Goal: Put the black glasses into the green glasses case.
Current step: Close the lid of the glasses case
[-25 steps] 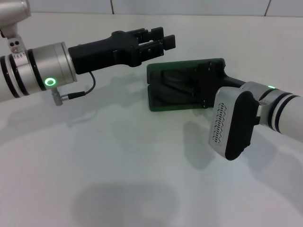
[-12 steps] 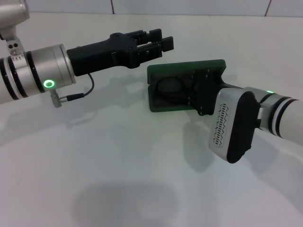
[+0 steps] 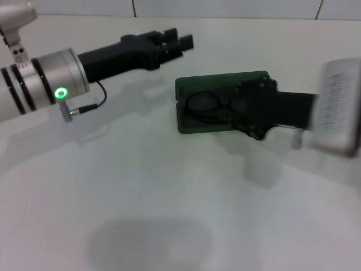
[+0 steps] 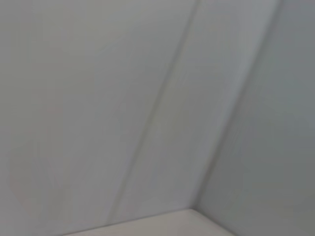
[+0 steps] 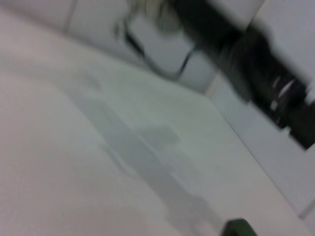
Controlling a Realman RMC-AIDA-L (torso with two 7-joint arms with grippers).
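The green glasses case lies open on the white table, right of centre in the head view. The black glasses rest inside it, lenses showing against the dark lining. My right gripper hovers over the right end of the case; its jaws are spread across the case's width and hold nothing. My left gripper hangs above the table behind and left of the case, clear of it. In the right wrist view only a corner of the case shows, with the left gripper blurred farther off.
The white table stretches bare in front of and left of the case. A tiled wall runs along the back edge. A thin cable hangs under the left wrist. The left wrist view shows only wall and table.
My right arm has risen a little and shifted slightly to the right, still over the case and covering part of the glasses lying inside. The left gripper has moved a little back and to the left.
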